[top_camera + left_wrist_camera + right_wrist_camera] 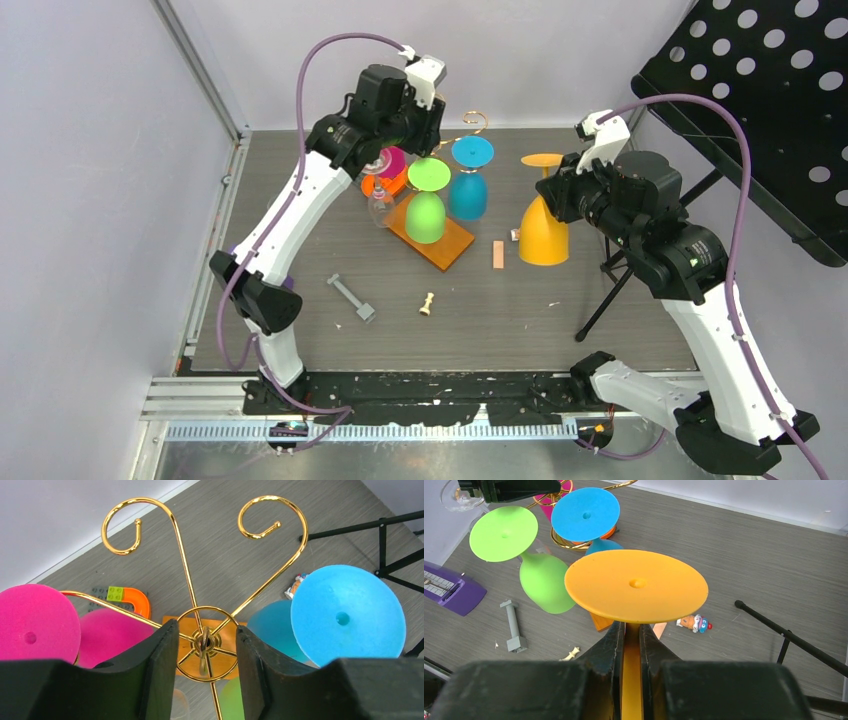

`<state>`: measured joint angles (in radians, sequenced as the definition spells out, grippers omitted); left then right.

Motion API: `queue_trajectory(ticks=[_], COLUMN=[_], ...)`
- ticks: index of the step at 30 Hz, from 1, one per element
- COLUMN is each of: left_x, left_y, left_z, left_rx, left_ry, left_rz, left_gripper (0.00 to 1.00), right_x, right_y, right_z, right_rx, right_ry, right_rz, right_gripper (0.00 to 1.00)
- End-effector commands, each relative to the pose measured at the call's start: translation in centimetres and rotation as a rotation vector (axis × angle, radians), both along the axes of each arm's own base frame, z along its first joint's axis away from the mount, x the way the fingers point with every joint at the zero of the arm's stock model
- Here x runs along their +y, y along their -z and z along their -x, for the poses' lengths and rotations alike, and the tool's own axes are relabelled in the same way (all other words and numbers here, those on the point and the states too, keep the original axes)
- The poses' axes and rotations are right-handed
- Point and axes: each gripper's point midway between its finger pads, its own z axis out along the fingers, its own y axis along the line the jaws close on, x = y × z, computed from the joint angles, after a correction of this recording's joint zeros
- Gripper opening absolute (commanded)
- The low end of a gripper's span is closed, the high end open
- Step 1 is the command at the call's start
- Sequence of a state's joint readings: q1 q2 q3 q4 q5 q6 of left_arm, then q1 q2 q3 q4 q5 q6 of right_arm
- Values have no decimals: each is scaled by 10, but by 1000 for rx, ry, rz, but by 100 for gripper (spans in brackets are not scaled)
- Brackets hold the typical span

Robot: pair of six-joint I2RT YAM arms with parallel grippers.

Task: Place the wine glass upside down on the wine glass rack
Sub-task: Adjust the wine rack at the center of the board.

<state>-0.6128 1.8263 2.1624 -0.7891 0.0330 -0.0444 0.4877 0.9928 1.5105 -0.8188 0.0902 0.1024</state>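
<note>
Black fingers of the right gripper (632,630) are clamped on the stem of the orange plastic wine glass (639,585), just under its round foot. We see this glass inverted, foot up and bowl down, to the right of the rack and apart from it; whether the bowl touches the table we cannot tell. We locate the tall gold wire rack (447,247), with curled arms and a flat orange-brown wooden base, near the table's middle. Four inverted glasses hang on it: a green plastic glass (425,215), a blue plastic glass (468,195), a pink plastic glass (35,630) and a clear glass. We find the left gripper (206,632) above the rack's hub, jaws apart and holding nothing. On the grey wood-grain table (480,320) lie a grey bolt (350,297) and a small pale chess piece (427,303)
</note>
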Motion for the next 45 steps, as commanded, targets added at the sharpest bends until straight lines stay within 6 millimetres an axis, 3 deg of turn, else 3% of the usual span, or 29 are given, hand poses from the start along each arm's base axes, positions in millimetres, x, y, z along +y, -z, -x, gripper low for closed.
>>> queue_trajectory(ticks=[1, 23, 27, 29, 38, 45], left_x=[-4, -8, -7, -6, -4, -3], left_y=[-3, 15, 17, 15, 13, 14], left_z=[-7, -12, -9, -6, 15, 35], left_rx=[-18, 8, -16, -35, -85, -123], left_ry=[19, 113, 180, 215, 402, 586], left_rz=[30, 64, 59, 58, 68, 19], left_gripper=[43, 25, 16, 9, 0, 0], right_x=[-1, -3, -3, -3, -2, -2], right_y=[-14, -7, -6, -5, -2, 1], right_z=[3, 5, 6, 6, 6, 6], right_rx=[-42, -32, -30, -29, -22, -19], right_ry=[-5, -2, -4, -3, -10, -16], right_rz=[-29, -18, -18, -17, -16, -6], right_gripper=[5, 5, 5, 5, 5, 5])
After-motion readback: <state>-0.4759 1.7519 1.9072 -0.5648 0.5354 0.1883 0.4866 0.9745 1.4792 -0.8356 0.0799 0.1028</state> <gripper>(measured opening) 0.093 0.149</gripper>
